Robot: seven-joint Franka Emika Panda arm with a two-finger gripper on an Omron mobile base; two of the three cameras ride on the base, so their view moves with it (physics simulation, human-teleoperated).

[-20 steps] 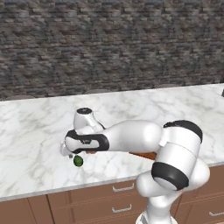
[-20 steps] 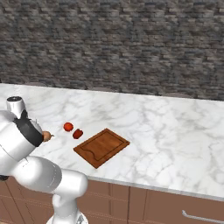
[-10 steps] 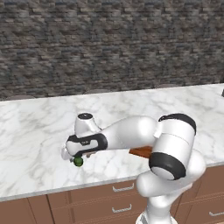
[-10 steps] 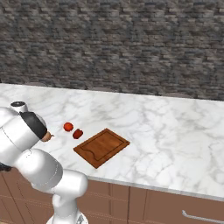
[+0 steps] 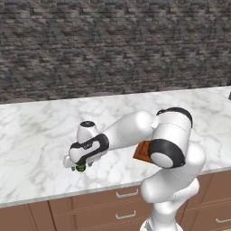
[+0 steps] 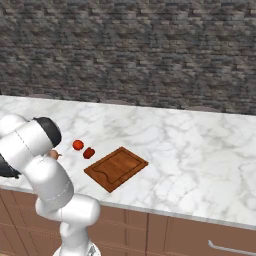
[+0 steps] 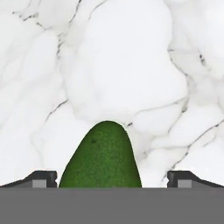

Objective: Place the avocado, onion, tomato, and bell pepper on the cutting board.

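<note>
Hand view shows my pincer (image 7: 112,181) spread wide astride the avocado (image 7: 101,157), which lies on the marble bench (image 7: 131,65) well left of the cutting board (image 6: 116,168), so I can close on it.

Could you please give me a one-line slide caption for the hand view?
Open gripper poised over the avocado lying between its fingers on the marble counter.

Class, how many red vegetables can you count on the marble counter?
2. A red ball and a darker red one lie side by side just left of the cutting board in the right base view; the arm could hide others.
</note>
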